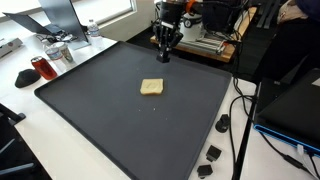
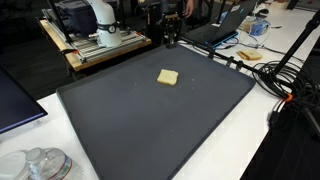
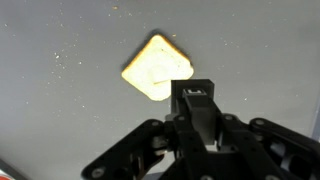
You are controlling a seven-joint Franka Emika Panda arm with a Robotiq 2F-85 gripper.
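My gripper (image 3: 197, 92) is closed on a black object between the fingers, hovering above the dark mat (image 1: 90, 115). Beyond the fingertips in the wrist view, the bread slice (image 3: 157, 66) lies flat near the mat's middle, apart from me; white tabletop (image 1: 50, 140) surrounds the mat.

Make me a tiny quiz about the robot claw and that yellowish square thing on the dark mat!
1. True or false: the tan square bread-like piece lies on the dark grey mat.
2. The black robot gripper is: A) gripping a black object, B) gripping the piece, C) wide open.
3. How many tan pieces lie on the mat?
Key: 1 true; 2 A; 3 one.
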